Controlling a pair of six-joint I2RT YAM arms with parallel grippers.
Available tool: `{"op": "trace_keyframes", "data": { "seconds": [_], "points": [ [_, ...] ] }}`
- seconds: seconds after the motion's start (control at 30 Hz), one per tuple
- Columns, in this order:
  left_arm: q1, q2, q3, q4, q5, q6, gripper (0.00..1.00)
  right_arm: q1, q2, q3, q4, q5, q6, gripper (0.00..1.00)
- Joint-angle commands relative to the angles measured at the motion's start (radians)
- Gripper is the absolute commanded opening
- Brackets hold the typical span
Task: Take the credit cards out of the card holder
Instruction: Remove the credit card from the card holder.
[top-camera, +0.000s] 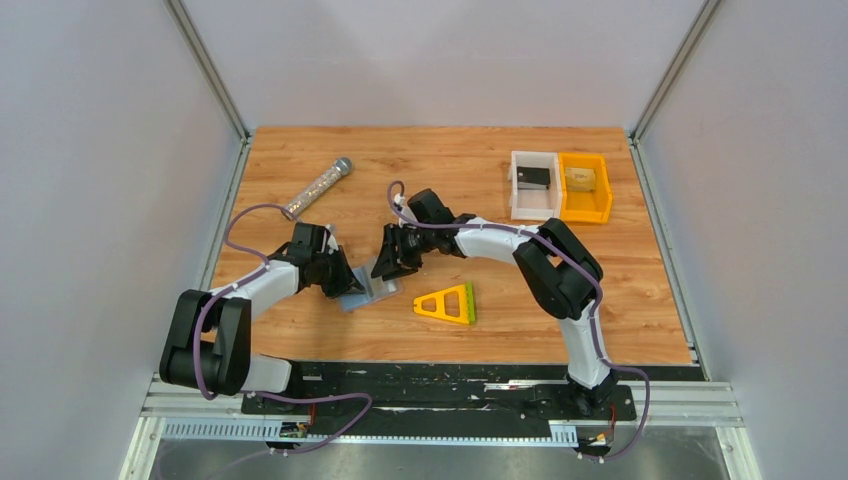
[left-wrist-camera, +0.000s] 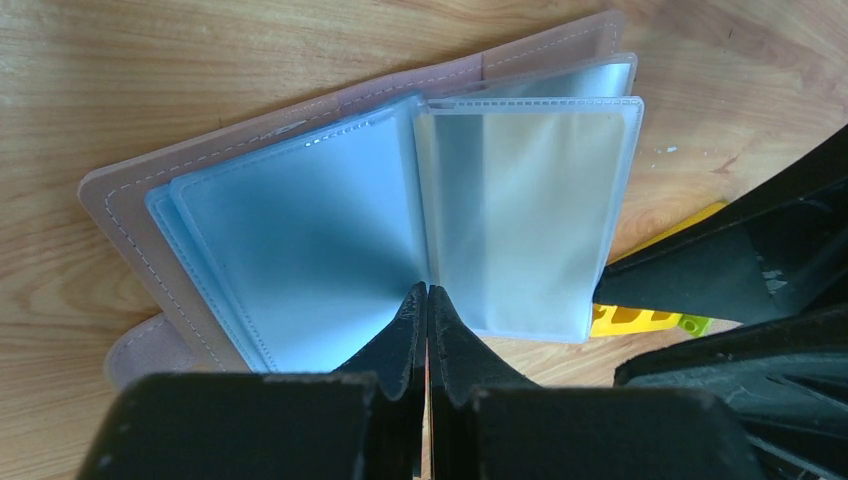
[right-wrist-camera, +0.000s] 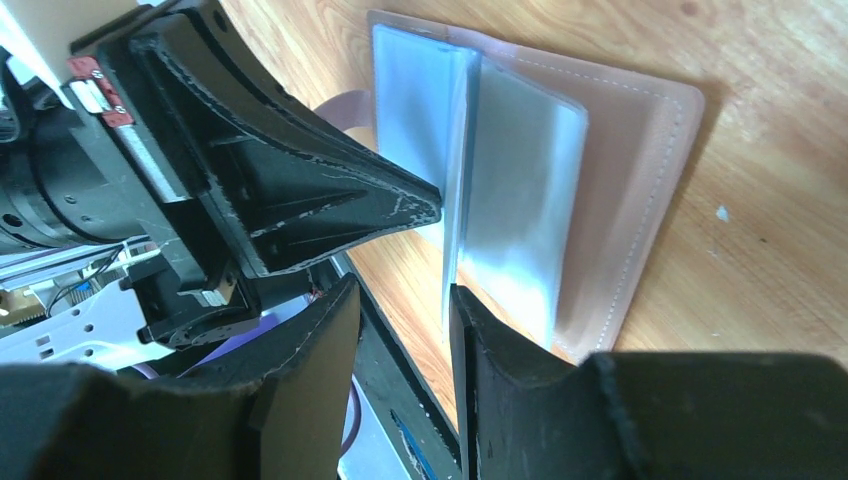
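Beneath left gripper (left-wrist-camera: 428, 292) | card holder (left-wrist-camera: 290, 240) edge hidden | sleeve (left-wrist-camera: 520, 220) contents unclear

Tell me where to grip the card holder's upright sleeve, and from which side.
Pinch the upright sleeve by the edge facing the right gripper, fingers either side: it stands on edge off the card holder, and the left gripper crowds its other side.

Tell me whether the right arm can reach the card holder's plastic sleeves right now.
Probably yes. The card holder lies open, and the right gripper, jaws apart, sits right at the edge of the sleeves. The shut left gripper crowds the fold, so room is tight.
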Motion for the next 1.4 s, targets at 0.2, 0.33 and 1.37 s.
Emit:
{"op": "trace_keyframes", "data": {
  "seconds": [0.2, 0.33, 1.37],
  "points": [
    [0.014, -0.052, 0.018, -0.031, -0.015, -0.013, 0.0, 0.018, -0.012, 0.066, 0.044, -0.025, 0.018, 0.39],
    [0.023, -0.071, 0.026, -0.061, -0.032, -0.015, 0.0, 0.021, -0.005, 0.075, 0.046, -0.028, 0.021, 0.39],
    [0.178, -0.132, 0.101, -0.235, -0.122, 0.039, 0.4, 0.032, -0.009, 0.113, -0.078, 0.161, -0.072, 0.39]
  ]
}}
